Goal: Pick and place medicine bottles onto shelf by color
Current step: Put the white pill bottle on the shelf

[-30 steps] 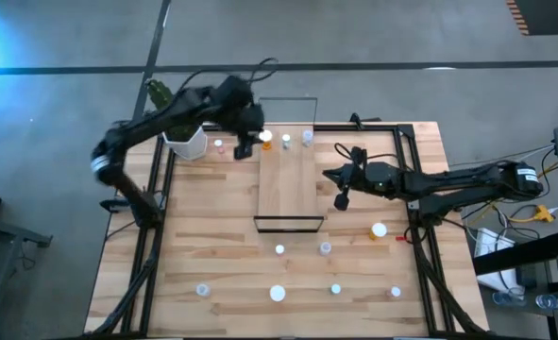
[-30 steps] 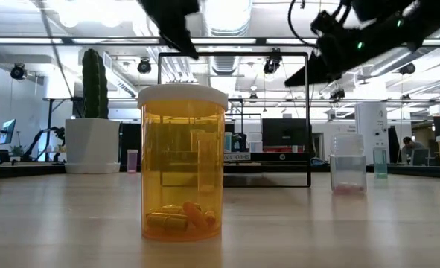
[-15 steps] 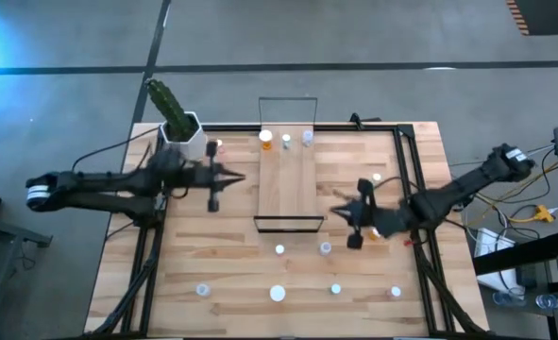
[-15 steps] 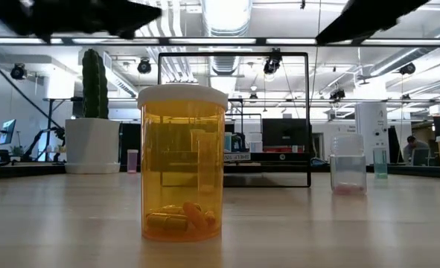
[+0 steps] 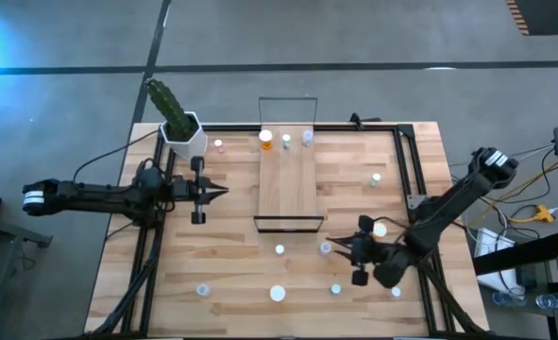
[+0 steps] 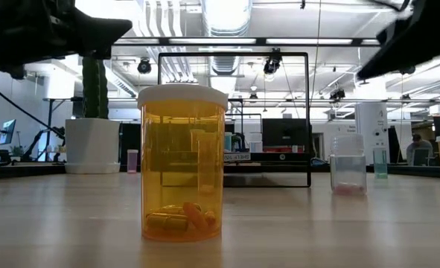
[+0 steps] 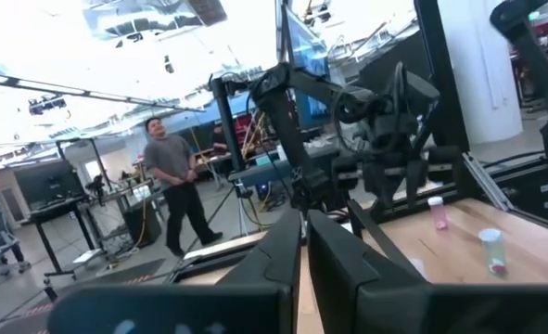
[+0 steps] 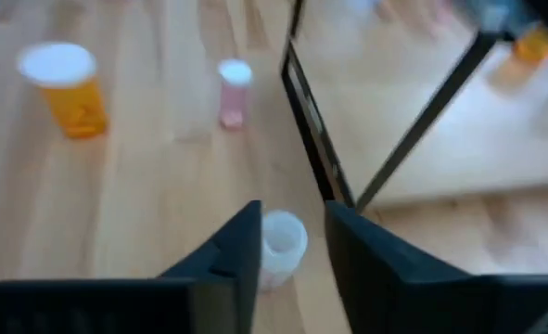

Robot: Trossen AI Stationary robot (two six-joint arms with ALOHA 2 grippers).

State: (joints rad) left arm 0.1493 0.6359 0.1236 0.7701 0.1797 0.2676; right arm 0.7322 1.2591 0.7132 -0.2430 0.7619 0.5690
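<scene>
I've swung right gripper (image 5: 340, 249) down from mid-table to clear bottle (image 5: 325, 247); fingers released, still above it. Left gripper (image 5: 218, 192) retracted, near-clenched, empty. Next: grasp.

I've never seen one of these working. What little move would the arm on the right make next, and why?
Probably ease forward and close. The right gripper is open, and a small white-capped bottle stands upright on the table below and ahead of its fingers, just off the shelf end, so it looks lined up for a grasp.

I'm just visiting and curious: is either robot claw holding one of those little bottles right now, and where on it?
No. The right claw is open, with a clear bottle below its fingertips, ungripped. The left claw holds nothing.
</scene>
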